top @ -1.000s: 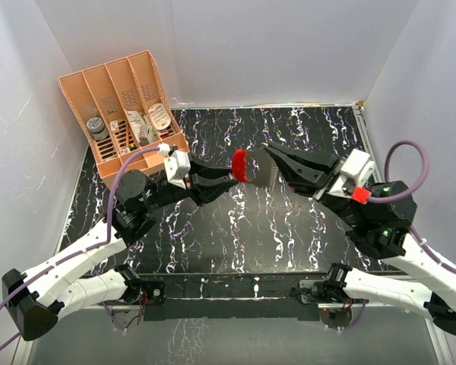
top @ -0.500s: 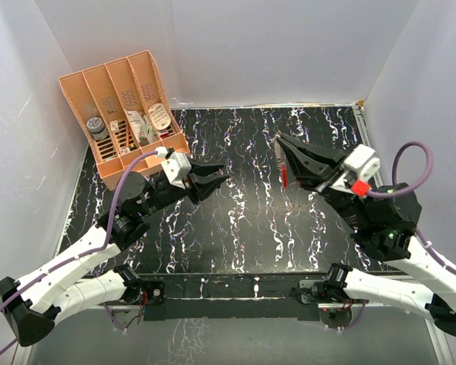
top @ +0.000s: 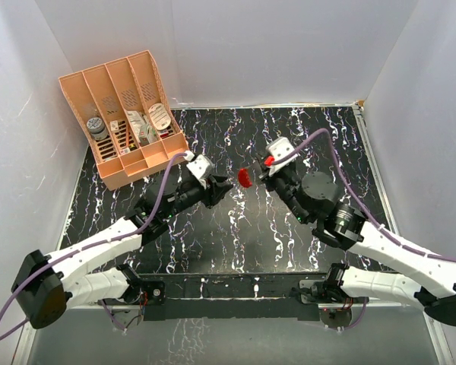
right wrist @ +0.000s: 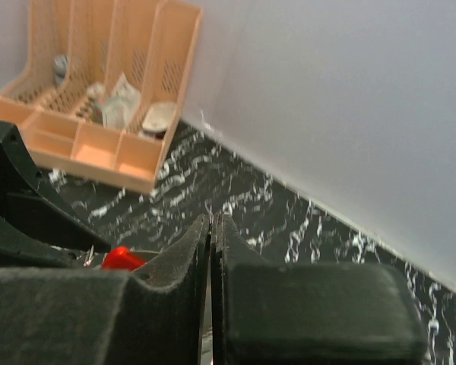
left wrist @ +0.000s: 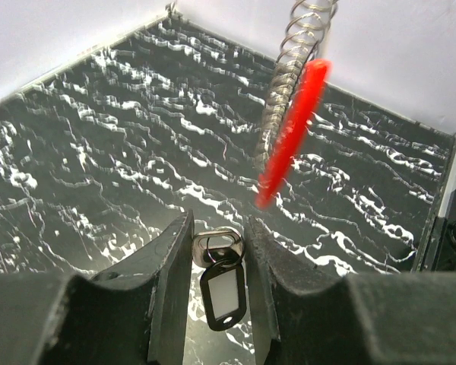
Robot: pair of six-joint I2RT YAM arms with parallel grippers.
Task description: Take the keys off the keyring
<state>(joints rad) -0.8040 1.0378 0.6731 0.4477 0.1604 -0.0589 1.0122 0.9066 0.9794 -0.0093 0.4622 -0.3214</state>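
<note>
I find no legible text, number or brand in any view. The small black tag [left wrist: 223, 293] shows a plain white insert. Labels on items in the peach organiser [top: 137, 166] are too small to read.

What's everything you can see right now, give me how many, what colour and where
table: one, black with white veins, under everything
walls: white, around the table
organiser: one, peach, four slots, far left corner
small items: several, mixed colours, in the organiser's slots
keyring: one, red oval tag on a stretched silver coil, in the air mid-table between the two grippers
key: one, small, dark with a silver loop, between the left gripper's fingers
arms: two, white and black, reaching in from the near edge
left gripper: black, closed on the key, left of the keyring
right gripper: black, shut, the keyring hanging at its tips
</note>
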